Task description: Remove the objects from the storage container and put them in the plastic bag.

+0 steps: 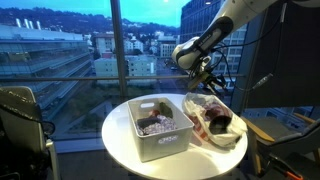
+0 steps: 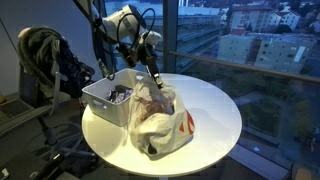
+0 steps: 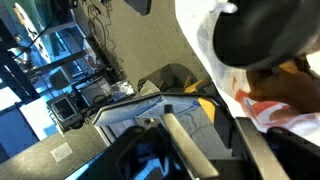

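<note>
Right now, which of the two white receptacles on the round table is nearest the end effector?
The crinkly plastic bag with red print; the end effector hangs over it, not the rigid tub.

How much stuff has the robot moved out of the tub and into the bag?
Partly done. A dark reddish thing already sits inside the bag. In hand: the fingers hang right over the bag's mouth; I can't tell if they hold anything. Left: the purple-white cloth lies in the tub, not yet moved.
</note>
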You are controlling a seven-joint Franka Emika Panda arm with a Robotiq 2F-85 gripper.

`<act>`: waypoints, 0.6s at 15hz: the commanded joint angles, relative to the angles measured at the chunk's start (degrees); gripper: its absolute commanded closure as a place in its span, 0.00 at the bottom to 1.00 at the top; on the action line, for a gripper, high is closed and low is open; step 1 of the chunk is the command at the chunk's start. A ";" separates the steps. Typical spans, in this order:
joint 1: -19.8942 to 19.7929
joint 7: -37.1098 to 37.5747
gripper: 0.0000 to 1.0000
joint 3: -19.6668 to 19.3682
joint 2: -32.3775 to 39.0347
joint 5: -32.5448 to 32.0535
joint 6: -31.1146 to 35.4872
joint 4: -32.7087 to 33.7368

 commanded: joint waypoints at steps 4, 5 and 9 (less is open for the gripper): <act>0.54 -2.34 0.01 3.43 -4.98 9.36 6.44 1.56; 1.24 -2.73 0.00 4.54 -5.06 11.24 7.55 1.96; 4.45 -5.82 0.00 7.37 -3.01 11.71 16.51 2.11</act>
